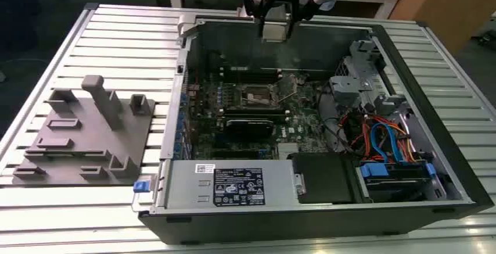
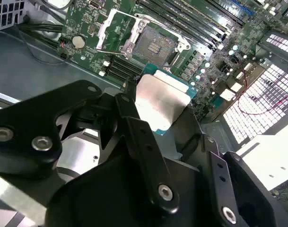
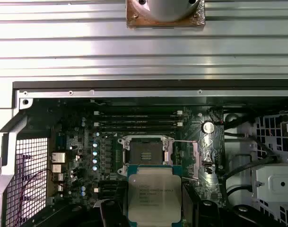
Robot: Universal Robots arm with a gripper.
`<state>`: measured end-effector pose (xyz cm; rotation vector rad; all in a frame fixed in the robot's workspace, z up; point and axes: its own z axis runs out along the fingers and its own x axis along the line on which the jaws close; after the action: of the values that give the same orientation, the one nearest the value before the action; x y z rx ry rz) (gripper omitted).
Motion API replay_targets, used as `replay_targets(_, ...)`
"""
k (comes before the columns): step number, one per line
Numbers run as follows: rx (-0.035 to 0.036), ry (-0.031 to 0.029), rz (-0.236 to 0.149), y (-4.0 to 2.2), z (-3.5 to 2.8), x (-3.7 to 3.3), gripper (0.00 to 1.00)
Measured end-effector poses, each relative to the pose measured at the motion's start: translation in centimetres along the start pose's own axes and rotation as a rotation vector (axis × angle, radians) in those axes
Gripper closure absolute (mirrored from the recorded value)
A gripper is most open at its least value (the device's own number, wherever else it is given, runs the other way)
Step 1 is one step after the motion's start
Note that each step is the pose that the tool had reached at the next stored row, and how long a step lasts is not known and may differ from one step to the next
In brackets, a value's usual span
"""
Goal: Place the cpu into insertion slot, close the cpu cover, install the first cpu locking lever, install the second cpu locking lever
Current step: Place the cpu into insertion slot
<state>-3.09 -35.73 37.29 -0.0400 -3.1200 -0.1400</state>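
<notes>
My gripper hangs above the back wall of the open computer case, shut on the cpu. In both wrist views the cpu, a flat square chip with a dull silver top and green edge, sits clamped between the black fingers. Down on the green motherboard lies the insertion slot, bare, with a dark centre and a silvery rim. The cpu cover stands flipped open beside the slot. The cpu is well above the slot and apart from it.
Long black memory slots run beside the socket. A black block sits on the board near the socket. A power supply, blue and orange cables and drive bays crowd the case. A grey fixture stands on the slatted table at the exterior view's left.
</notes>
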Motion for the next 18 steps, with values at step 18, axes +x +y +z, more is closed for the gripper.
replay_targets(18,-0.0012,-0.0057,0.063,0.0,0.02,0.0,0.46)
